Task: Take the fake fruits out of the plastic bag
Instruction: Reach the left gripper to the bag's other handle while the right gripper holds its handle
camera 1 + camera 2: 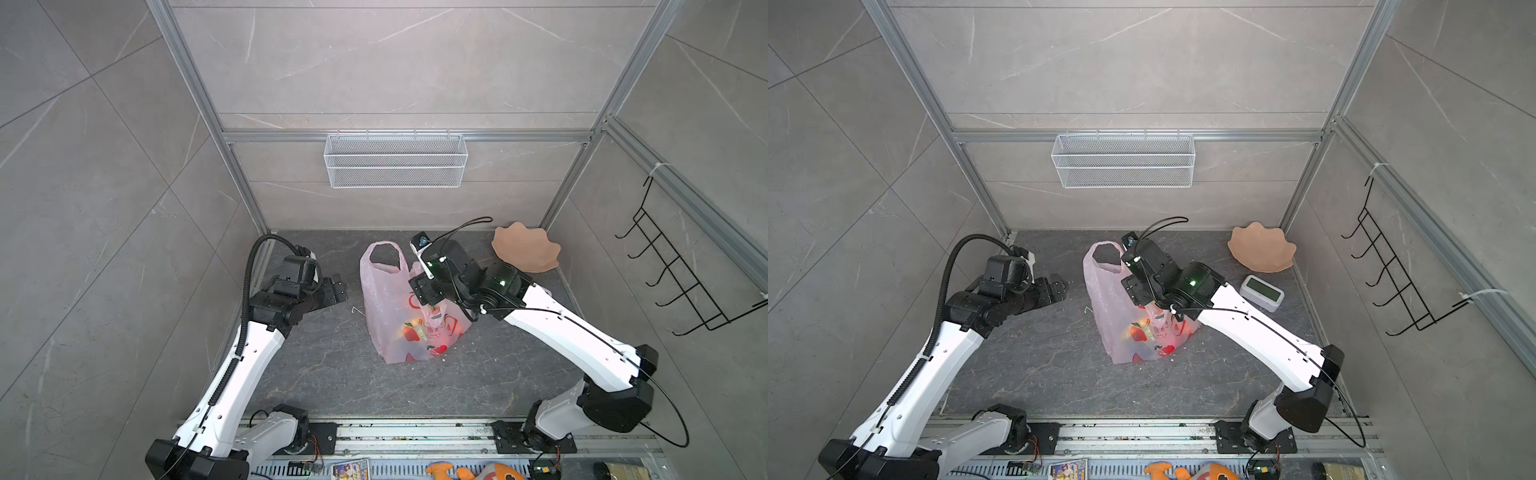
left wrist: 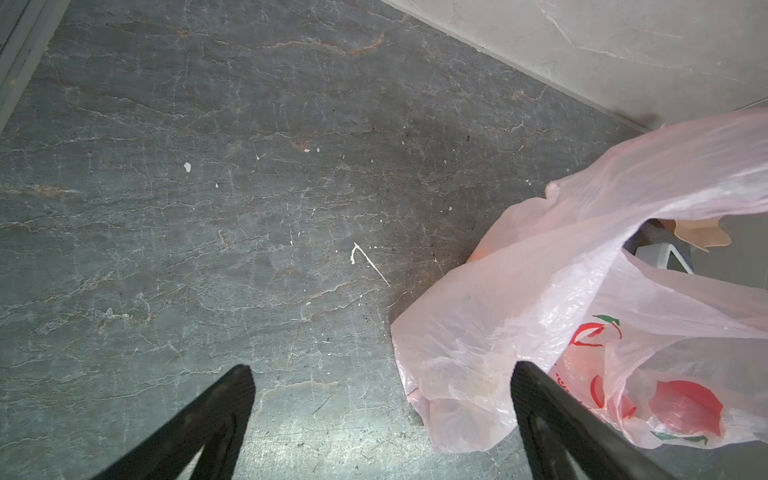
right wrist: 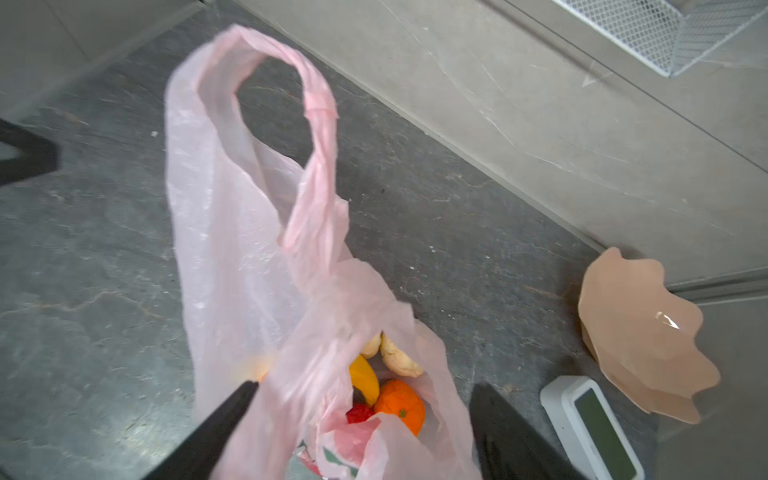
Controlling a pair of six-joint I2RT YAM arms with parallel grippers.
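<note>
Right wrist view is showing right fingers (image 3: 232,411) apart astride the plastic bag (image 3: 232,249) of fruits (image 3: 401,405), left fingers (image 2: 224,399) apart nearby.

Thin, crinkly, translucent pink plastic bag (image 1: 382,299); matt, veined dark stone surface (image 1: 332,374); white metal-mesh basket (image 1: 395,160); glossy peach dish (image 3: 640,332).

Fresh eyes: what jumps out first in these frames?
The pale-pink bag stands mid-table with one loop handle up, and the right gripper is open over its mouth. In the right wrist view, a tangerine, a banana and a beige lumpy piece show inside the bag. The left gripper hangs open to the bag's left.
</note>
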